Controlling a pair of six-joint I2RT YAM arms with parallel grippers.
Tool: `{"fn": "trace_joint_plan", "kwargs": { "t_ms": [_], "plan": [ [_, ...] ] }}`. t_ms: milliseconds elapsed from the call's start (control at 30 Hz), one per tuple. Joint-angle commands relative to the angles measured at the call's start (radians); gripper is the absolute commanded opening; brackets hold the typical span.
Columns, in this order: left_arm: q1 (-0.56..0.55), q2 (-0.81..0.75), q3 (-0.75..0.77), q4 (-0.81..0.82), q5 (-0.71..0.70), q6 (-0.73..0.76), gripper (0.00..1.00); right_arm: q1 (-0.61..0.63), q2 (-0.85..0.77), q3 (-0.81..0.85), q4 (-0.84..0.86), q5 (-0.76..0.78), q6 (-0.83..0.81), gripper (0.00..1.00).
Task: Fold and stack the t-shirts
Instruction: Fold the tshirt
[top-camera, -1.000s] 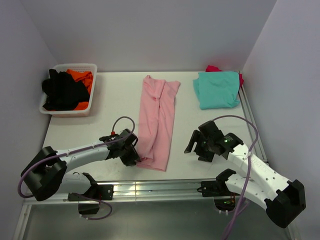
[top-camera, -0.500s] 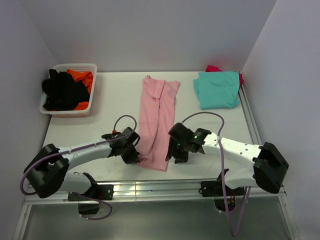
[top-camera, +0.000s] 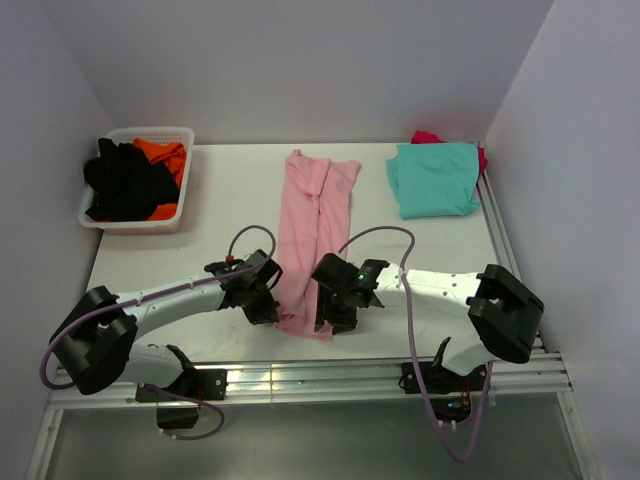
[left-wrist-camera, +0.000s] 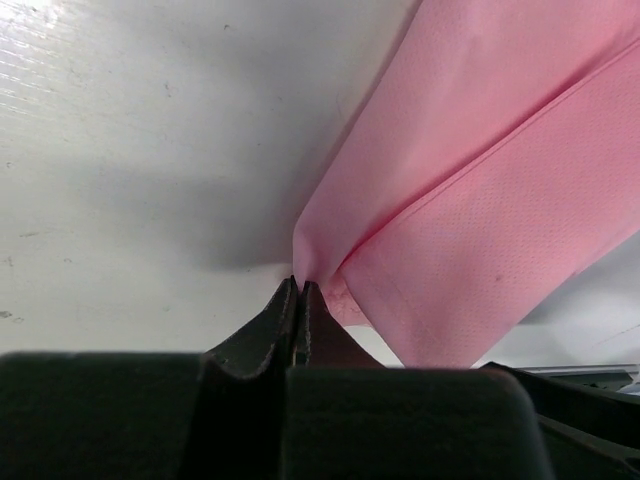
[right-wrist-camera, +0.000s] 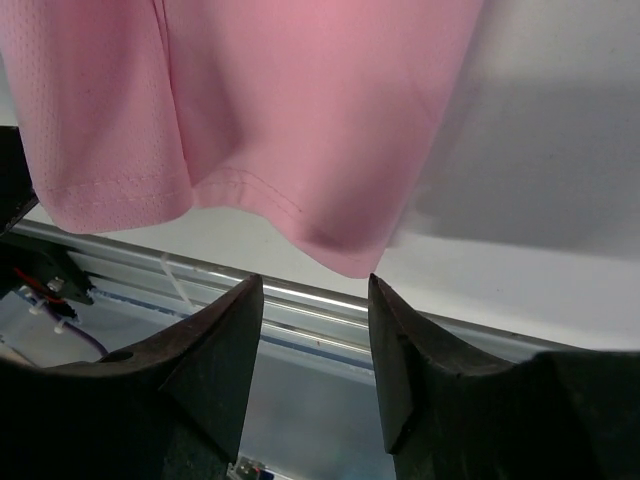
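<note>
The light pink t-shirt (top-camera: 318, 232) lies lengthwise down the middle of the table, folded into a long strip. My left gripper (top-camera: 272, 305) is shut on its near left corner; in the left wrist view the cloth (left-wrist-camera: 480, 190) puckers into the closed tips (left-wrist-camera: 300, 285). My right gripper (top-camera: 328, 322) is open at the shirt's near right corner; in the right wrist view the hem (right-wrist-camera: 250, 190) hangs just beyond the fingers, with nothing between them. A teal t-shirt (top-camera: 433, 178) lies folded at the back right on a magenta one (top-camera: 430, 137). Black (top-camera: 122, 180) and orange (top-camera: 165, 156) shirts fill the basket.
The white plastic basket (top-camera: 135, 224) stands at the back left. A metal rail (top-camera: 310, 375) runs along the table's near edge, just in front of both grippers. Walls close in the back and both sides.
My right arm has swung left from the table's right side to the pink shirt's near right corner, its jaws narrowing. My left gripper has closed on the near left corner.
</note>
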Motion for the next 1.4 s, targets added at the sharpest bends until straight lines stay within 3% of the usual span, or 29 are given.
{"fn": "trace_joint_plan", "kwargs": {
  "t_ms": [0,367,600,700,733,800,1200,1367],
  "plan": [
    [-0.006,0.011,0.046,-0.020,-0.027,0.031,0.00,0.004,-0.010,0.038,-0.046,0.054,-0.001,0.54],
    [-0.005,0.022,0.063,-0.029,-0.026,0.053,0.00,0.004,0.090,0.040,-0.040,0.072,-0.010,0.56],
    [-0.005,0.019,0.064,-0.046,-0.029,0.071,0.00,0.004,0.168,0.054,-0.008,0.064,-0.024,0.48],
    [-0.005,0.017,0.061,-0.051,-0.032,0.079,0.00,0.004,0.169,0.051,-0.004,0.064,-0.024,0.27],
    [-0.005,0.013,0.061,-0.054,-0.032,0.080,0.00,0.004,0.163,0.048,-0.006,0.066,-0.023,0.11],
    [-0.006,0.011,0.063,-0.058,-0.036,0.085,0.00,0.004,0.154,0.039,-0.018,0.070,-0.023,0.01],
    [-0.006,-0.128,0.138,-0.242,-0.050,0.093,0.00,0.006,-0.065,-0.011,-0.162,0.116,-0.001,0.00],
    [-0.005,-0.196,0.198,-0.330,-0.044,0.070,0.00,0.007,-0.099,0.061,-0.242,0.129,-0.006,0.00]
  ]
}}
